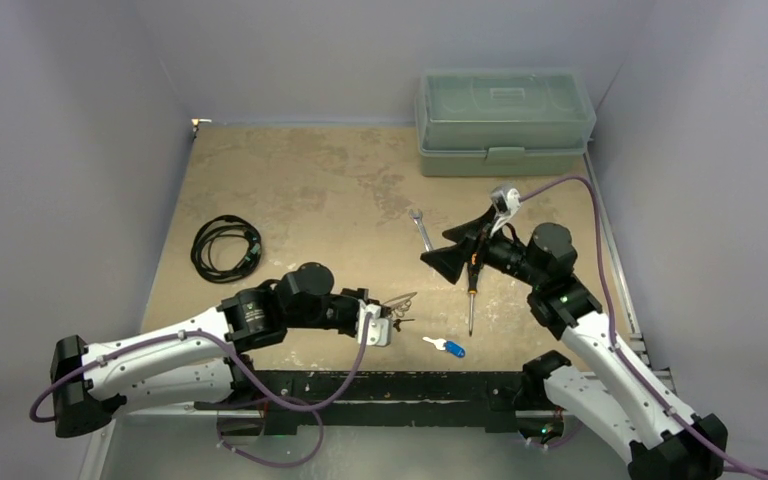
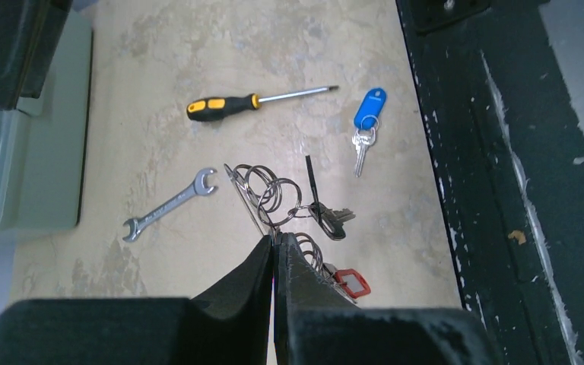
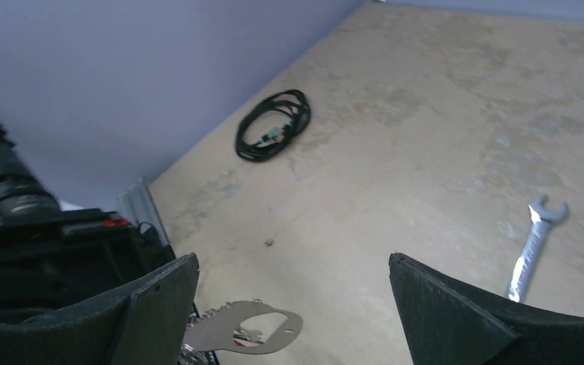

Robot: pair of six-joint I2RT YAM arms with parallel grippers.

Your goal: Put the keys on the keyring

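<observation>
Black cable [image 1: 225,247], wound in a loose coil, lies on the tan tabletop [image 1: 320,180] near the left wall, well apart from everything else. To its right the left gripper [image 1: 390,314] is clenched, its two dark fingers [image 2: 258,277] pressed together on the edge of the keyring [image 1: 401,299]. This flat grey metal plate is held up off the table; the left wrist view shows it edge-on with several wire loops [image 2: 274,194] hanging from it, and the right wrist view shows its handle-like slot. Some keys [image 2: 328,218] dangle from those loops just beside the fingers, one with a black head, and a red tag [image 2: 354,283] hangs lower down. Further right a blue-tagged key [image 1: 449,347] lies loose on the table near the black front rail [image 1: 380,385], apart from the keyring. Beyond it a silver wrench [image 1: 421,229] lies flat, and just to its right is a screwdriver [image 1: 472,290] with a black and orange handle, its tip pointing toward the front rail. The right gripper [image 1: 463,252] hangs above the screwdriver's handle with its jaws spread wide and nothing between them. A pale green lidded toolbox [image 1: 505,120] sits closed in the far right corner against the back wall.
</observation>
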